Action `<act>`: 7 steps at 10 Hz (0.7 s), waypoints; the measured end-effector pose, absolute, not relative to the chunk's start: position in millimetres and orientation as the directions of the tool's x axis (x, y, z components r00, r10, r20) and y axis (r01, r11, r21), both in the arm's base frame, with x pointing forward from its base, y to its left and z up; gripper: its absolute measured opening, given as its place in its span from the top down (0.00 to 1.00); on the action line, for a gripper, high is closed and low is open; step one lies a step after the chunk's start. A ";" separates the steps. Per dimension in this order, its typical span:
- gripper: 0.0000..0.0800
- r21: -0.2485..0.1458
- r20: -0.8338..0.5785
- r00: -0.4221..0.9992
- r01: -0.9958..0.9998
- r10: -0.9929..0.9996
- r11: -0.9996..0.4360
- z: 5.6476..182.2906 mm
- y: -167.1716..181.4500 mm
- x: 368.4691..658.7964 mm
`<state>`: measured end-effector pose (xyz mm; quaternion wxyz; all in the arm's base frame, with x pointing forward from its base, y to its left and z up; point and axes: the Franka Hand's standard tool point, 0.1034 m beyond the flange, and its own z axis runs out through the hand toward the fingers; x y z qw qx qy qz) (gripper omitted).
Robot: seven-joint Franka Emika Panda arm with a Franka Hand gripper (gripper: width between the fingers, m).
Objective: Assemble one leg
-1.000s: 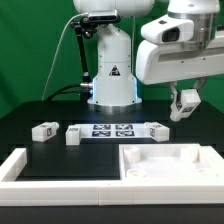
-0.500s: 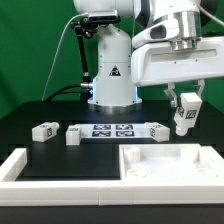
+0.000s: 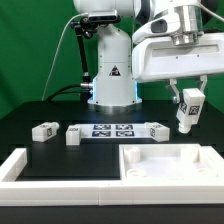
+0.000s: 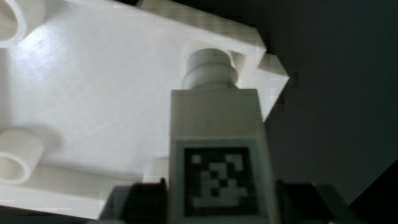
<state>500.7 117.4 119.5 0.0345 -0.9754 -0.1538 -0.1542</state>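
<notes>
My gripper (image 3: 188, 103) is shut on a leg (image 3: 187, 113), a small white oblong block with a code tag, and holds it upright in the air at the exterior view's right, above the back right of the large white square panel (image 3: 170, 165). In the wrist view the held leg (image 4: 221, 130) fills the middle, its round peg end pointing at the panel (image 4: 89, 90) below, and dark fingers (image 4: 143, 200) flank it. Three more legs lie on the table: one (image 3: 44, 131) at the left, one (image 3: 76, 133) beside it, and one (image 3: 153, 130) right of the marker board.
The marker board (image 3: 113, 130) lies flat between the loose legs. A white L-shaped frame (image 3: 40, 180) runs along the front left edge. The robot base (image 3: 112, 70) stands at the back. The panel shows raised round sockets (image 4: 22, 160) at its corners.
The gripper with the leg has turned nearly in place over the last second. The other legs have not moved.
</notes>
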 end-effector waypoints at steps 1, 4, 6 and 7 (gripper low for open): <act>0.64 -0.019 0.299 0.904 0.325 0.304 -0.946 125.2 118.0 510.8; 0.64 -0.028 0.342 0.889 0.333 0.304 -0.943 127.5 130.2 556.2; 0.64 -0.018 0.372 0.871 0.352 0.320 -0.936 121.5 130.5 566.8; 0.64 -0.017 0.375 0.870 0.352 0.321 -0.936 122.3 130.5 566.8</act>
